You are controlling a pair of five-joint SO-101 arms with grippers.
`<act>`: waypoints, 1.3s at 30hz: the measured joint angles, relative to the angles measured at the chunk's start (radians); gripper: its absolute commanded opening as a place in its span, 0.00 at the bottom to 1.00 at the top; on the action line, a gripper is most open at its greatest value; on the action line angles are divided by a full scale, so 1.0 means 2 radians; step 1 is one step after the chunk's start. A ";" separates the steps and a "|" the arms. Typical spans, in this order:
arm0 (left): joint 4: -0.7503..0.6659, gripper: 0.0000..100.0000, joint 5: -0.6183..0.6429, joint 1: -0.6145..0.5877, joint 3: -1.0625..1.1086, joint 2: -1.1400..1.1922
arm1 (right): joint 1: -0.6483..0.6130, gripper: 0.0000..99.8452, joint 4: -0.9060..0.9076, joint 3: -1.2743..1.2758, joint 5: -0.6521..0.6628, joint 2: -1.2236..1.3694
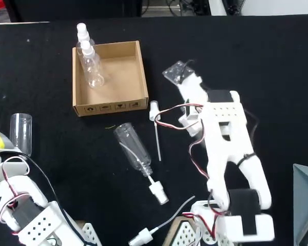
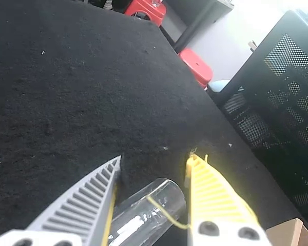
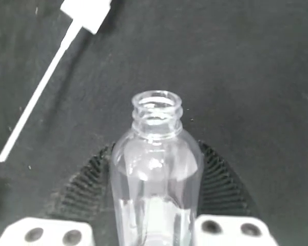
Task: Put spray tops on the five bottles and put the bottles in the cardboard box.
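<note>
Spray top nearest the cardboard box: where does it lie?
In the high view, the spray top lies just off the near right corner of the cardboard box.

Black table (image 1: pixel 267 56) holds cardboard box (image 1: pixel 113 107), lying bottle (image 1: pixel 132 146), spray top (image 1: pixel 154 110).

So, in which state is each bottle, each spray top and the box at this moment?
Box: open, upright.
Boxed bottles: tops on.
Bottle in left jaws: gripped, no top.
Bottle in right jaws: gripped, no top.
Lying bottle: spray top partly inserted.
Loose spray tops: lying unattached.
</note>
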 measured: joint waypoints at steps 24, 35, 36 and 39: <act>0.000 0.18 0.000 0.004 0.000 0.000 | 0.000 0.12 -0.041 0.074 -0.200 -0.166; 0.000 0.19 0.000 0.004 0.000 0.000 | -0.001 0.12 -0.073 0.163 -0.200 -0.259; 0.000 0.19 0.000 0.004 0.000 0.000 | -0.001 0.12 -0.073 0.166 -0.200 -0.265; 0.000 0.19 0.000 0.004 0.000 0.000 | -0.001 0.12 -0.073 0.177 -0.200 -0.279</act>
